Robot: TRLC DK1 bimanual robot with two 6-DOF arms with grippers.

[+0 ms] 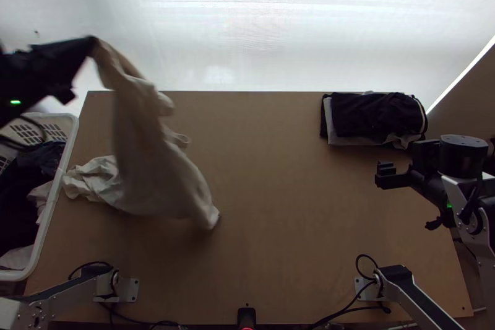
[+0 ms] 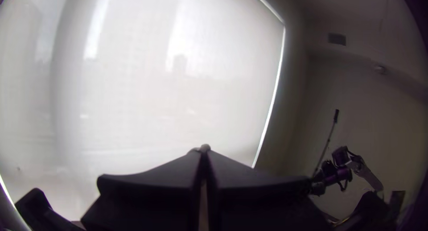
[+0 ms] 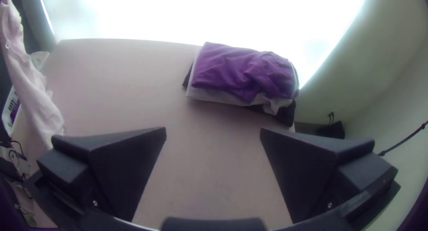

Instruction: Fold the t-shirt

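High at the upper left of the top view, my left gripper (image 1: 93,45) is shut on one end of a cream t-shirt (image 1: 145,144). The shirt hangs bunched in a long drape, its lower part over the table's left half. In the left wrist view the gripper (image 2: 203,150) has its fingers together, a bit of cloth at the tips. My right gripper (image 1: 387,175) stands over the table's right side; in the right wrist view the gripper (image 3: 213,133) is open with nothing between its fingers. The hanging shirt (image 3: 33,88) appears there too.
A stack of folded clothes (image 1: 374,118) lies at the table's far right corner. Part of the cream t-shirt lies crumpled at the left, beside a white basket (image 1: 71,138) holding dark and light clothes. The wooden table (image 1: 291,206) has bare room across its middle.
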